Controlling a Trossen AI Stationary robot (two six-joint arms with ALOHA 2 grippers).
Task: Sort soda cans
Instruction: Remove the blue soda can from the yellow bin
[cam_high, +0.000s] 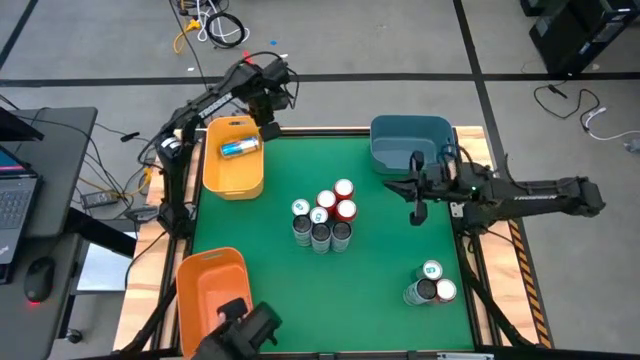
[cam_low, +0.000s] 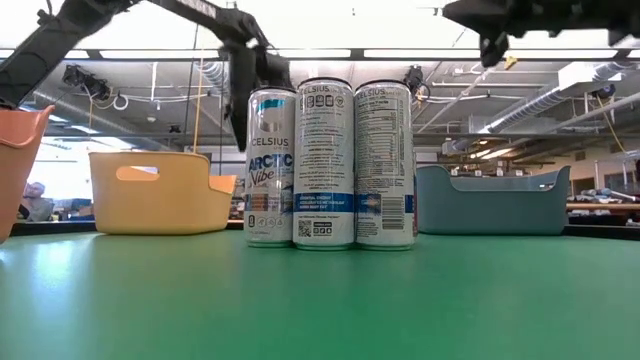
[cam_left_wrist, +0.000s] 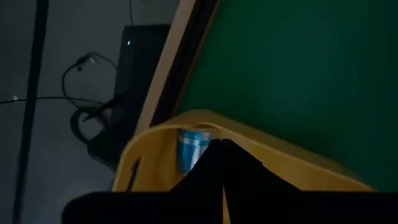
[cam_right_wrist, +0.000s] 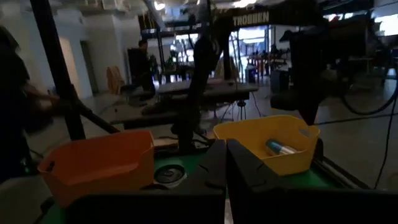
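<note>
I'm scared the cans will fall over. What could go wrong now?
The cans in the middle stand packed together, so picking one might tip its neighbours. The three cans near the table's corner could get knocked off. The right end effector hangs between both groups, shut, so it must open before it picks any.

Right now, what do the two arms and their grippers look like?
Both arms are dark, near-black, jointed links. The right arm's long forearm carries small white lettering, with a green light near its wrist. The left arm has dark cables along it. The right gripper ends in two slim black fingers; the left gripper shows as two flat black fingers.
</note>
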